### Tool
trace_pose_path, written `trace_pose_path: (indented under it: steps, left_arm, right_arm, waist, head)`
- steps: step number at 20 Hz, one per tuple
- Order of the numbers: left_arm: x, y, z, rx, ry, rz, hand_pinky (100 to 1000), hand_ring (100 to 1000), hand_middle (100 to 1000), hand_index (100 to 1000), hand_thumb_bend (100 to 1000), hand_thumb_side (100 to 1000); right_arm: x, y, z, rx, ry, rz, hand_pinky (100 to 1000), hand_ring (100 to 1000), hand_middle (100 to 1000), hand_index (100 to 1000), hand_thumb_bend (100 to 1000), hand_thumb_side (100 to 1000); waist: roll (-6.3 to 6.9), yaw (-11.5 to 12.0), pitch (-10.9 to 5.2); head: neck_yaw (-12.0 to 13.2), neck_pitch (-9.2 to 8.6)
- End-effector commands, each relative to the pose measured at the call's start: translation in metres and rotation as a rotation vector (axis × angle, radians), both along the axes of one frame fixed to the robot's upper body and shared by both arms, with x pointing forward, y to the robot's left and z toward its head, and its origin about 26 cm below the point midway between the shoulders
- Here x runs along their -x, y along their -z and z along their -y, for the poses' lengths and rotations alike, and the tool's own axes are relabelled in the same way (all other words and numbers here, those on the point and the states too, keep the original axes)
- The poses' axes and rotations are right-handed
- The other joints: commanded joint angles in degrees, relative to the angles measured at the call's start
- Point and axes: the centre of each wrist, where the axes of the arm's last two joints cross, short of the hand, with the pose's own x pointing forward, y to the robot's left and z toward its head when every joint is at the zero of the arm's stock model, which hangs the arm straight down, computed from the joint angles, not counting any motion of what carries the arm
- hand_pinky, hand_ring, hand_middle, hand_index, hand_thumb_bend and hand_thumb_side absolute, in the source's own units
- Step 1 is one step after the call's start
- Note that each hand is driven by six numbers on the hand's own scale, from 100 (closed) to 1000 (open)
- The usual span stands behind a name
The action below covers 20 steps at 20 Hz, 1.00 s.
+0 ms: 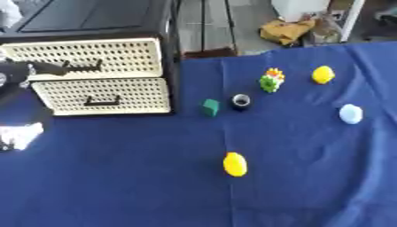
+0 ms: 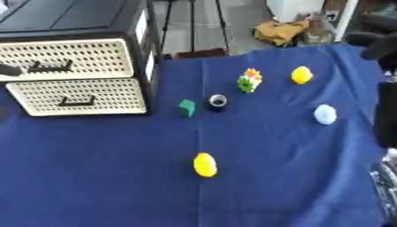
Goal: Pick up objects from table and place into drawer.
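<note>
A black cabinet (image 1: 93,17) stands at the back left with two cream perforated drawers, upper (image 1: 93,51) and lower (image 1: 116,88), the upper pulled out somewhat, the lower looking closed. My left hand (image 1: 23,71) comes in from the left edge, with a straight finger reaching to the upper drawer's dark handle (image 1: 83,67). On the blue cloth lie a yellow lemon-like object (image 1: 235,164), a green block (image 1: 210,107), a black ring (image 1: 241,101), a green multicoloured toy (image 1: 271,80), a second yellow object (image 1: 322,74) and a pale blue object (image 1: 350,114). My right hand (image 2: 378,44) is a dark blurred shape at the right edge, away from all of them.
The blue cloth (image 1: 116,186) covers the table, whose far edge runs behind the toys. Beyond it are floor planks and a tan bag (image 1: 285,30). My right forearm (image 2: 386,115) runs along the right edge. A pale shiny part (image 1: 19,135) shows at the left edge.
</note>
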Motion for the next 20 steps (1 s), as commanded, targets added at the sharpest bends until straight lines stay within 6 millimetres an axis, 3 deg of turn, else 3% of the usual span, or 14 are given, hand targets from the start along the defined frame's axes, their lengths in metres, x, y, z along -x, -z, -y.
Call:
trace_pose_path:
  steps: [1,9,20]
  left_arm:
    - [0.006,-0.017,0.003,-0.09,-0.08,0.038,100,100,165,969,100,248]
    - [-0.001,-0.035,0.012,-0.178,-0.175,0.044,100,100,178,955,100,231]
    - [-0.051,-0.033,-0.001,-0.191,-0.314,-0.034,100,100,175,937,100,233]
  right_arm:
    - [0.003,-0.006,0.001,0.027,-0.002,0.017,731,796,515,782,100,960]
    - [0.003,-0.003,-0.001,0.04,-0.009,0.007,734,799,511,782,100,961]
    - [0.002,-0.002,-0.005,0.051,-0.031,-0.005,741,804,506,784,100,961]
  waist:
    - [0.02,-0.1,-1.45]
    - [0.23,-0.8,-1.5]
    - [0.64,-1.9,-0.87]
  head:
    - [0.5,0.44]
    - [1.1,0.72]
    - [2.4,-0.36]
